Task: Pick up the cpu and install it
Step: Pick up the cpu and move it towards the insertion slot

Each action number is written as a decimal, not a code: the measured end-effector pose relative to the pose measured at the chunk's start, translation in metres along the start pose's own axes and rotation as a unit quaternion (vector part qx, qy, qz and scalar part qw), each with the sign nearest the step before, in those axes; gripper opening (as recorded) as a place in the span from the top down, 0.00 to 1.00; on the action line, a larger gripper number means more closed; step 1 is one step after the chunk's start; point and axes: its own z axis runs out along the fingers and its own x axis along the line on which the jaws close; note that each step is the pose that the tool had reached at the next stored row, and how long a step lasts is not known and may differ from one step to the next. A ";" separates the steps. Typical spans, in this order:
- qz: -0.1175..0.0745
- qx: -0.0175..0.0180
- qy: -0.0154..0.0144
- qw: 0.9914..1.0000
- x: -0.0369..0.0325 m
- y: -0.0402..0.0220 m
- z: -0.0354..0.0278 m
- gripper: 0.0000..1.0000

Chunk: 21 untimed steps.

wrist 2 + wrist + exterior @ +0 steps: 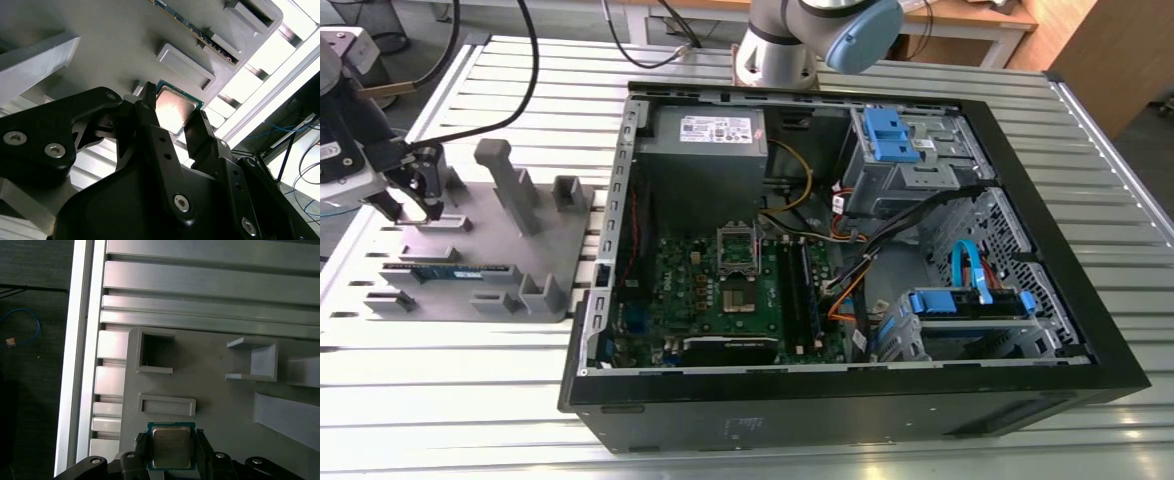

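cpu [171,447]: small flat square chip with a silvery-grey metal top on a thin green board. We see it in both wrist views, at the grey moulded plastic holder [480,262] on the exterior view's left, well apart from the open black computer case [854,400].
gripper [416,208]: black, two fingers [143,447], pinched in on two opposite edges of the cpu. Both look to touch the green rim.
seat: we can't tell if the chip rests on the holder or sits just clear of it.
weight: very light, we judge; no real load on the arm.
stiffness: rigid, no give, so squeeze force goes straight into the board edge.
slip: we expect thin smooth edges and little contact area, so it could pivot or slide in a loose hold.
fragility: high, we think. The underside and corners likely won't tolerate knocks or scraping.
hold point: edges only, mid-side, chip level. This hold looks centred to us.
socket: hinged metal socket frame [738,248] on the green motherboard [700,295] inside the case, toward the exterior view's right of the holder. It looks raised.
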 end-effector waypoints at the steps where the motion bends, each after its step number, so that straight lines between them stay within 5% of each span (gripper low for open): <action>1: 0.000 0.000 0.000 1.000 0.0000 0.0000 -0.0003 0.53; 21: 0.000 0.000 0.000 1.000 -0.0004 0.0007 -0.0158 0.53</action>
